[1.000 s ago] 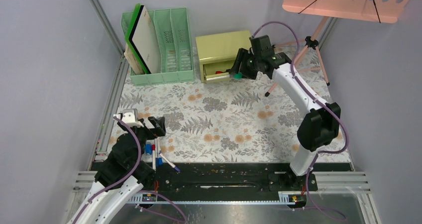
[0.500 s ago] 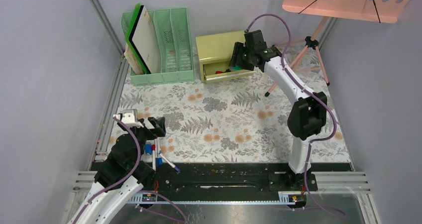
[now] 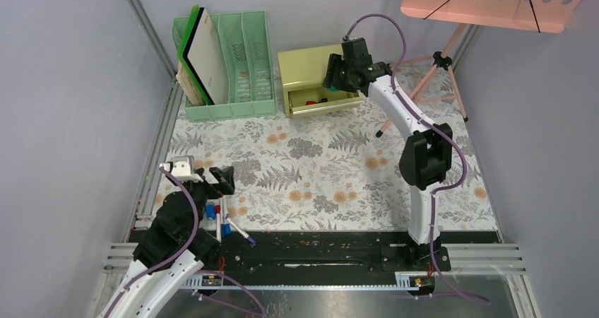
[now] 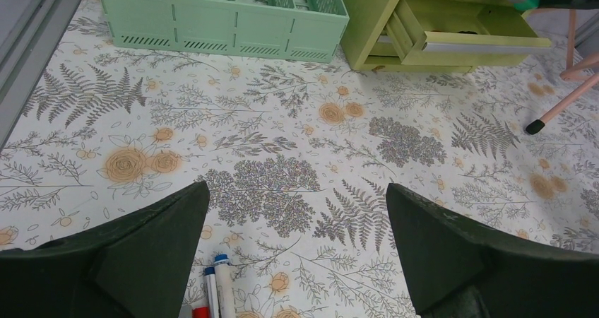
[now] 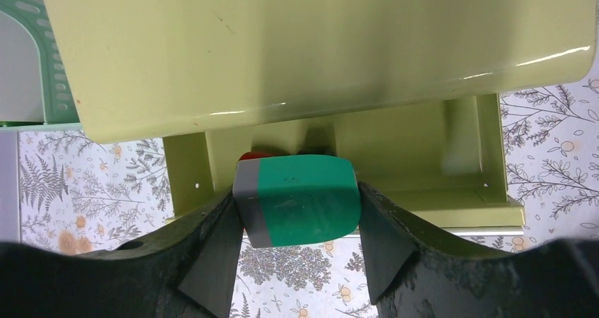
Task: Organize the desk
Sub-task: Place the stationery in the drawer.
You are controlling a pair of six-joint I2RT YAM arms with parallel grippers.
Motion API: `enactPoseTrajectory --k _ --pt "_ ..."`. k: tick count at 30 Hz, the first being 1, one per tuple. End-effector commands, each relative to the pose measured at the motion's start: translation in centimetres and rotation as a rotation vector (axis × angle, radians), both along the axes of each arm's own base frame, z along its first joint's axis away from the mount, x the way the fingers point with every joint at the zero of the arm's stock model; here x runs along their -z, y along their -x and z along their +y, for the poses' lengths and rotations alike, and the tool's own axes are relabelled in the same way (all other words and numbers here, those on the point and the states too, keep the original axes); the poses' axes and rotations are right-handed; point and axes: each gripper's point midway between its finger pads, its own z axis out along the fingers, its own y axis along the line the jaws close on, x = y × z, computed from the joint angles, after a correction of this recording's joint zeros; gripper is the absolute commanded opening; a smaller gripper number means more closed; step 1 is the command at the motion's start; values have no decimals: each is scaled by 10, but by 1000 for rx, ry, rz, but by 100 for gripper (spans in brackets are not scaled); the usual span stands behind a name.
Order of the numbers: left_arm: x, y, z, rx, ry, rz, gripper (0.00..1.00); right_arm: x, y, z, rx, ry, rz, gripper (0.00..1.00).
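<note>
The tabletop (image 3: pixel 318 169), a wide flat surface under a pale covering printed with grey ferns and orange flowers, ran from the yellow-green drawer chest (image 3: pixel 314 63) at its far edge to the arms' bases. It looked stiff, heavy and fixed in place, nothing to lift. Tidying it would mean taking hold of the small loose things on it, and the covering looked thin enough to rumple if dragged.

At the chest, the lower drawer (image 3: pixel 321 100) stood pulled out. The right gripper (image 5: pixel 297 212) hung just over that drawer, clamped on the two sides of a green block (image 5: pixel 300 198) with a grey end. The block seemed light and firm, like an eraser. Inside the drawer a red thing (image 5: pixel 251 155) showed behind the block, with something dark beside it that was too hidden to name.

Just beside the chest, on its left, stood a mint-green file organizer (image 3: pixel 226 56) with flat boards (image 3: pixel 205 53) leaning in its outermost slot. To the chest's right stood the legs of a pink stand (image 3: pixel 424 85).

Well away from the chest, at the near left corner, the left gripper (image 4: pixel 297 187) hovered empty, spread wide above a few pens (image 4: pixel 215 290) lying on the tabletop.
</note>
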Motion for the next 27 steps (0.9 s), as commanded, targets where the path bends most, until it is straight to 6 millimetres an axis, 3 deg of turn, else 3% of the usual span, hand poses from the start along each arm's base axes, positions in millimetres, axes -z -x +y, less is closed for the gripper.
enactPoseTrajectory --k 1,10,15,25,27 --pt "-13 0 -3 19 14 -52 99 -1 -5 6 -11 -16 -39 37" --pt "-12 -1 -4 24 13 -52 99 28 -10 1 48 3 -7 40" --pt "-13 -1 -5 29 11 -53 99 33 -5 0 28 16 4 45" --pt "-11 -1 -7 41 6 -50 99 22 3 -9 26 53 -10 83" --pt "-10 -1 -8 46 2 -47 99 13 4 -12 36 54 -25 86"
